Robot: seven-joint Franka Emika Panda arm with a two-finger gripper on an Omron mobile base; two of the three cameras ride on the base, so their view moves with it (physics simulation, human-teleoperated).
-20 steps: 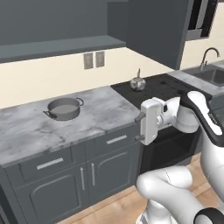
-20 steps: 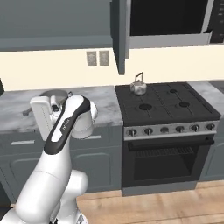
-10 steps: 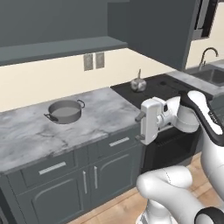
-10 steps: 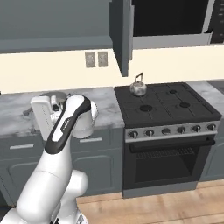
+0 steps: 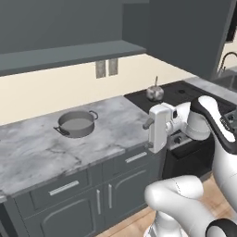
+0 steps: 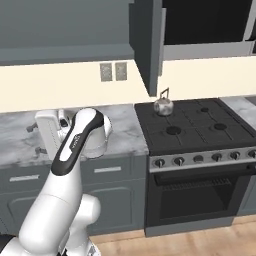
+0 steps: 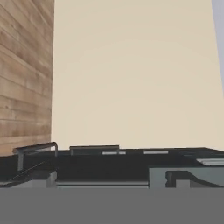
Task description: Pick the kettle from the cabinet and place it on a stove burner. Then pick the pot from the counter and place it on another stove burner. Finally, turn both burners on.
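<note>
Kettle point(image 5: 155, 93) is sitting on the rear-left burner, pot point(image 5: 77, 123) is waiting on the counter point(image 5: 32, 157); empty gripper point(image 5: 156, 129) is spread wide, well clear of the pot.

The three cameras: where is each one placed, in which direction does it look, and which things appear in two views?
Left base view: behind the arm's left, looking down over the counter with the pot; the arm rises at lower right.
Right base view: behind the arm's right, facing the cooktop; the arm rises at lower left.
Hand view: on the hand, rolled, facing a beige wall and wood flooring.
Both base views share the kettle on the cooktop's rear left burner.
</note>
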